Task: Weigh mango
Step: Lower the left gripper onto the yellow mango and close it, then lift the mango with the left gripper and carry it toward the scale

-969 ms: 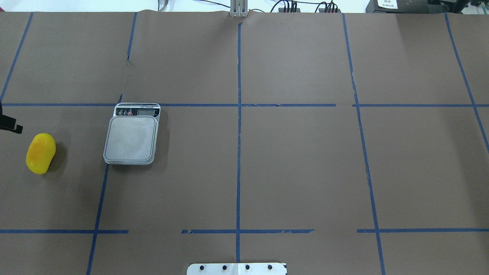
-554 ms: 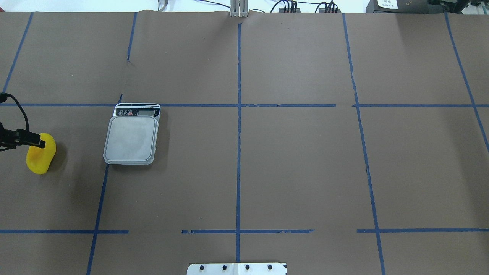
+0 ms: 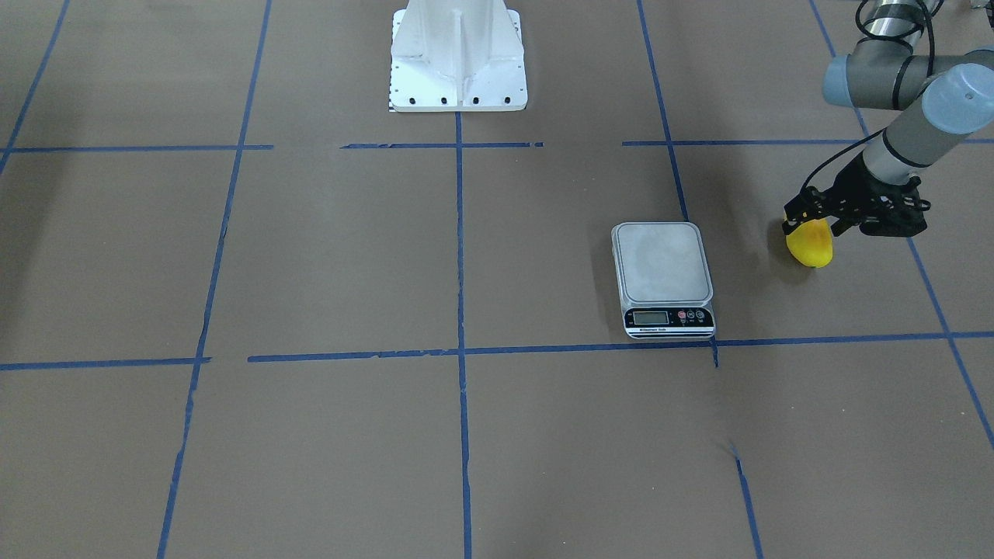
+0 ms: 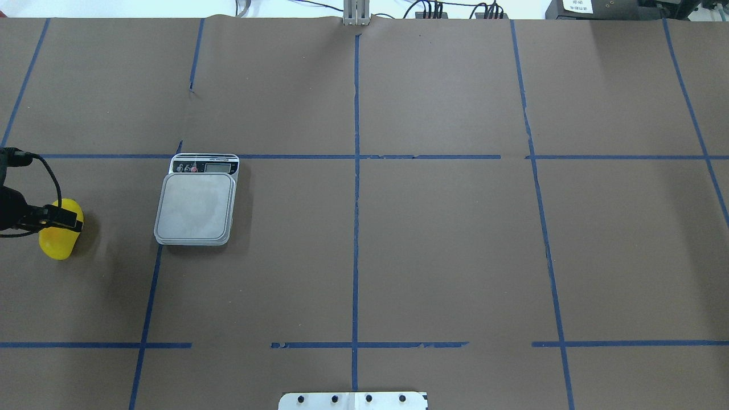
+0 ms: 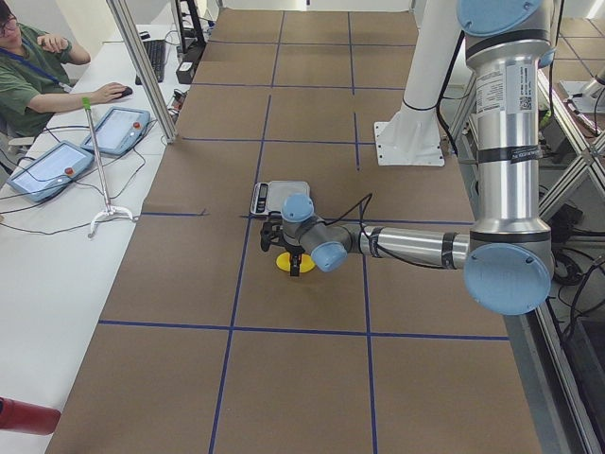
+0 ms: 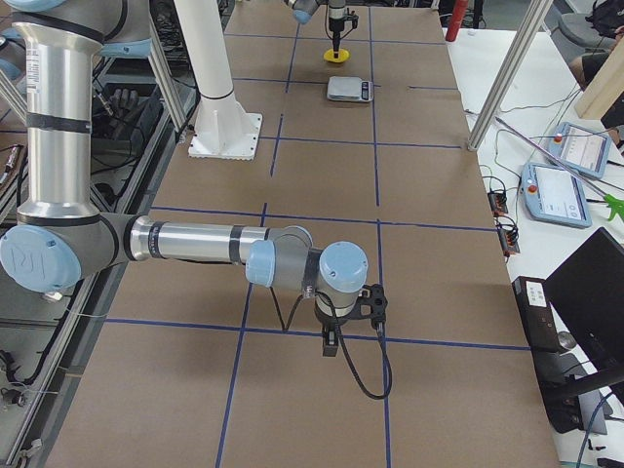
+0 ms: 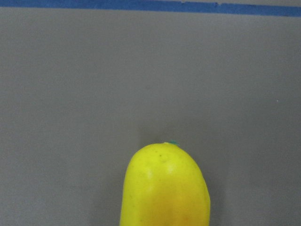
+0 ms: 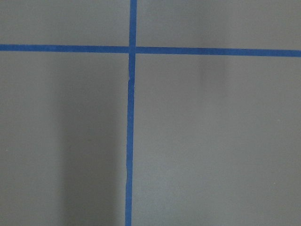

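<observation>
The yellow mango (image 4: 56, 244) lies on the brown paper at the table's far left, apart from the scale (image 4: 195, 205) to its right. It also shows in the front-facing view (image 3: 810, 247) and fills the bottom of the left wrist view (image 7: 164, 188). My left gripper (image 4: 60, 219) hangs just over the mango's far half, fingers pointing down, and looks open and empty; it also shows in the front-facing view (image 3: 811, 223). My right gripper (image 6: 331, 336) hovers low over bare paper at the table's right end, and it is open.
The scale's platform (image 3: 664, 262) is bare, with its display at the far edge. The white robot base (image 3: 458, 54) stands mid-table at the near edge. Blue tape lines (image 8: 129, 141) cross the paper. An operator (image 5: 33, 71) sits beside tablets at a side table.
My left gripper has come in from the left edge and moved over the mango, covering its far half. The mango and scale have not moved.
</observation>
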{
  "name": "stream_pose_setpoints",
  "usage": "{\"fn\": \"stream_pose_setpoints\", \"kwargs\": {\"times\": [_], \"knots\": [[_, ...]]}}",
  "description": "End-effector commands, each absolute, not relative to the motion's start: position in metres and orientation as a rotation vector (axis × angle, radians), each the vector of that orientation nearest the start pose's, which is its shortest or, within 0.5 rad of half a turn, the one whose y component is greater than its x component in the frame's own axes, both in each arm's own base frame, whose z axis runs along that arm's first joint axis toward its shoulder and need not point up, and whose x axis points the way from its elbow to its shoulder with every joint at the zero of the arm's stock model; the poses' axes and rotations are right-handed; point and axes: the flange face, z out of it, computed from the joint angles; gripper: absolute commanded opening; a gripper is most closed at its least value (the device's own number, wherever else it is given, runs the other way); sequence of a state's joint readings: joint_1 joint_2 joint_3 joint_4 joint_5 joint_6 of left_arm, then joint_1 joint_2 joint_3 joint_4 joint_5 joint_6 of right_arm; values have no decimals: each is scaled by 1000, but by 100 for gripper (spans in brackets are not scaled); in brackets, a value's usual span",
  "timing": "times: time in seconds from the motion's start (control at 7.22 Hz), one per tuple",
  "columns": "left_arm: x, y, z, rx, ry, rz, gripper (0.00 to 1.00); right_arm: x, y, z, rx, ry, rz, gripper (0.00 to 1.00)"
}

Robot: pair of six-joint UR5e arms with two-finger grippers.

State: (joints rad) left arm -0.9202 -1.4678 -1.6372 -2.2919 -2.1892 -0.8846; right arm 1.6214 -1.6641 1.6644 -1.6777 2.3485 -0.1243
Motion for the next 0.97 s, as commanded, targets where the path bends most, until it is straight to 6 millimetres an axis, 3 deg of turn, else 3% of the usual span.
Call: {"fn": "stream_pose_setpoints", "kwargs": {"times": [0.0, 0.14, 0.28, 0.42, 0.69, 0.83], "knots": [[231, -425, 603, 66, 873, -8, 91, 86, -440, 667, -32, -783, -29, 100], [231, -425, 603, 68, 872, -1, 48, 86, -441, 666, -31, -783, -29, 100], [229, -423, 600, 73, 875, 4, 12, 86, -440, 667, -34, -783, -28, 100], [224, -422, 586, 89, 896, 10, 0, 86, -440, 667, -34, -783, -28, 100], [205, -392, 546, 66, 966, 63, 0, 86, -440, 667, -34, -783, -28, 100], [201, -393, 520, 58, 986, 64, 0, 86, -441, 666, -31, -783, -29, 100]]}}
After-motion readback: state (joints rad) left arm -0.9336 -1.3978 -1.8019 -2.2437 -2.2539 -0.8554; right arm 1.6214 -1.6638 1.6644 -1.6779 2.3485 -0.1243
